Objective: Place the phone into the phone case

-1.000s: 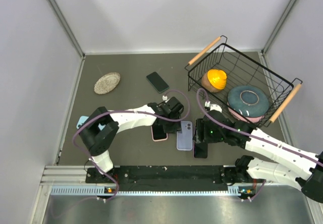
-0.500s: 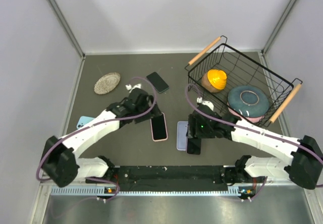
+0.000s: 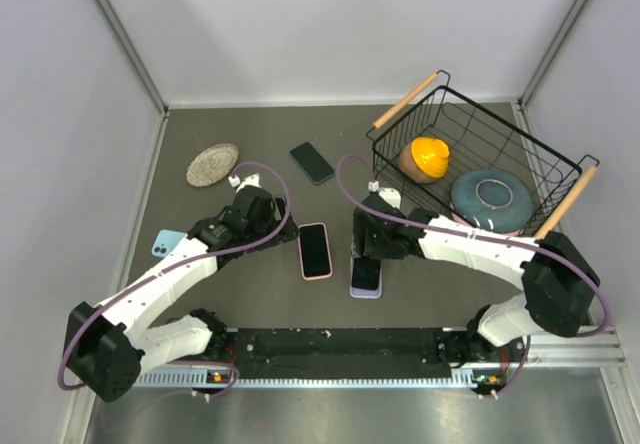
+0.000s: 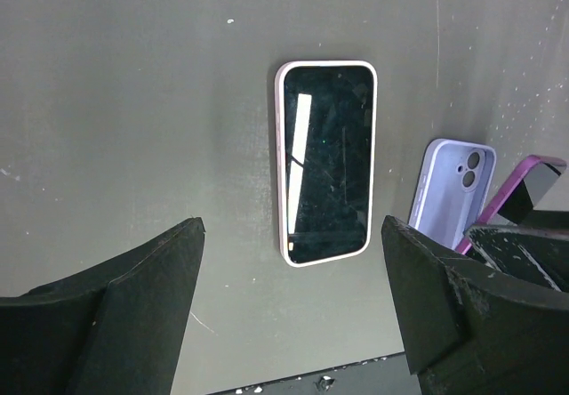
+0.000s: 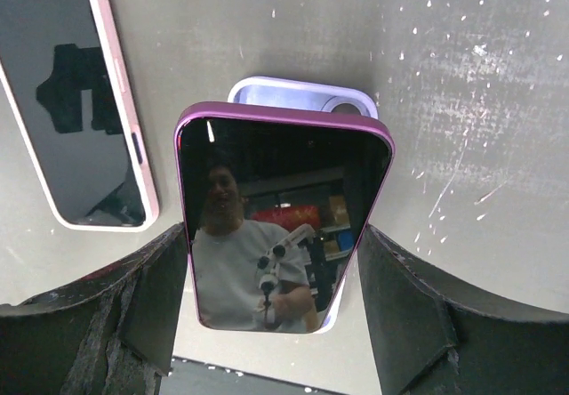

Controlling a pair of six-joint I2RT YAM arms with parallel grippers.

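My right gripper [image 3: 368,252] [image 5: 276,299] is shut on a purple phone [image 5: 280,217] [image 3: 366,274], screen up, tilted over a lilac phone case [image 5: 298,94] [image 4: 452,190] that lies on the table. Only the case's camera end and a sliver of its rim [image 3: 364,293] show past the phone. The left wrist view shows the purple phone [image 4: 524,195] raised at one end beside the case. My left gripper [image 3: 263,226] [image 4: 293,324] is open and empty, set back to the left of a phone in a pink case [image 3: 315,250] [image 4: 326,159] that lies flat.
A dark phone [image 3: 313,162] lies further back. A light blue phone [image 3: 165,242] sits at the left edge, and a woven coaster [image 3: 212,164] at the back left. A wire basket [image 3: 520,134] at the right holds an orange object [image 3: 428,157] and a blue bowl [image 3: 492,201].
My left gripper opened and drew back to the left, leaving the pink-cased phone on the table. My right gripper carried the purple phone left, over the lilac case.
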